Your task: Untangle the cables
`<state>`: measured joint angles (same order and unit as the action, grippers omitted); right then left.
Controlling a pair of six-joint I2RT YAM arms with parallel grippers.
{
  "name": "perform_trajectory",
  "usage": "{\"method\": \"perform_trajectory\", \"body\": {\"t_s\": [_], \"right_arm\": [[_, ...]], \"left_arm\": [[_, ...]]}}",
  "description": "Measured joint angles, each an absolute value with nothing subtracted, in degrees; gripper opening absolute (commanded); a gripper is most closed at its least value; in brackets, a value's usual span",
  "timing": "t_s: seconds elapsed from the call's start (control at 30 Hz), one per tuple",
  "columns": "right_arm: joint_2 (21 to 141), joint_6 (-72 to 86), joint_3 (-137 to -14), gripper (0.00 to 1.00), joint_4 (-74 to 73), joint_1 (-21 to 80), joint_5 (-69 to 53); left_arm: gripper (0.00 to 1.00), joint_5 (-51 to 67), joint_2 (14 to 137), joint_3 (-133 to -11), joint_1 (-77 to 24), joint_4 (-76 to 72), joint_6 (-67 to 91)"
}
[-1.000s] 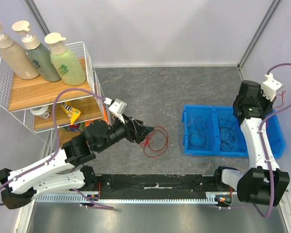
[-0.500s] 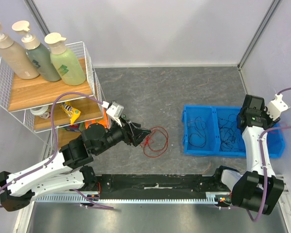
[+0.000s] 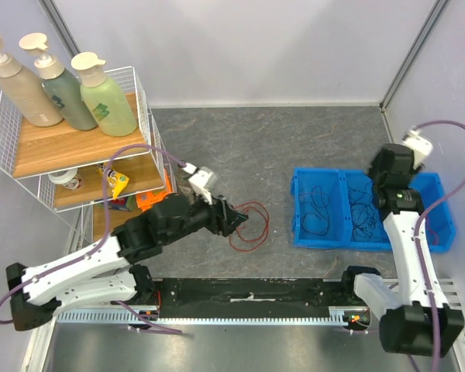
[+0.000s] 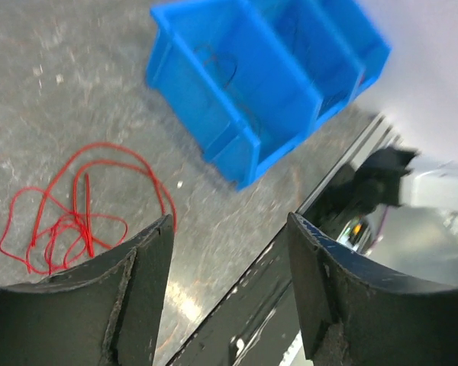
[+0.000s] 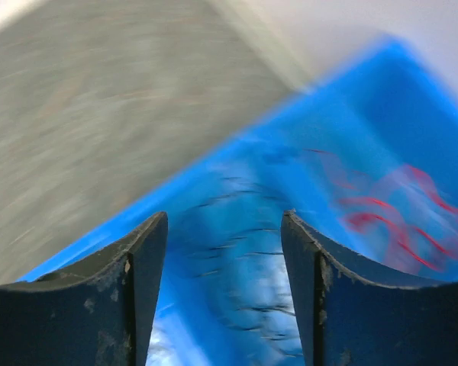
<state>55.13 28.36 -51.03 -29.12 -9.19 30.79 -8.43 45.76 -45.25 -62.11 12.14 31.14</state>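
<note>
A loose red cable (image 3: 253, 226) lies in loops on the grey table; the left wrist view has it (image 4: 69, 210) at the lower left. My left gripper (image 3: 234, 219) is at its left edge, open (image 4: 229, 221) and empty. A blue bin (image 3: 339, 232) on the right holds black cables (image 3: 319, 203) in two of its compartments. My right gripper (image 3: 386, 186) hovers over the bin, open (image 5: 223, 217) with nothing between its fingers. In the blurred right wrist view, black cables (image 5: 244, 236) lie below the jaws and a red cable (image 5: 397, 221) lies in the bin at the right.
A white wire shelf (image 3: 143, 116) with three pump bottles (image 3: 101, 97) and small packets stands at the back left, close to the left arm. A black rail (image 3: 248, 298) runs along the near edge. The bin (image 4: 259, 84) almost touches the right wall.
The right gripper has gone from shut to open and let go of the red wire it held by the right wall. It swung left over the bin. The left gripper edged toward the red cable.
</note>
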Motion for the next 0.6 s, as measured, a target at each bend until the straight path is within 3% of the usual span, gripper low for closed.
{"method": "perform_trajectory", "body": {"t_s": [0.23, 0.33, 0.5, 0.6], "right_arm": [[55.6, 24.2, -54.7, 0.71, -19.8, 20.7, 6.6], [55.8, 24.7, -51.8, 0.71, -15.2, 33.0, 1.5], [55.7, 25.5, -46.8, 0.71, -13.5, 42.0, -1.2], [53.6, 25.5, -45.8, 0.74, -13.9, 42.8, -0.8]], "left_arm": [[0.59, -4.8, 63.5, -46.6, -62.1, 15.8, 28.4], [0.67, -5.4, 65.6, -44.2, -62.1, 15.8, 28.4], [0.70, -8.3, 67.5, -39.8, -62.1, 13.9, 28.2], [0.65, -10.3, 72.7, -40.2, -62.1, 13.5, 26.7]]}}
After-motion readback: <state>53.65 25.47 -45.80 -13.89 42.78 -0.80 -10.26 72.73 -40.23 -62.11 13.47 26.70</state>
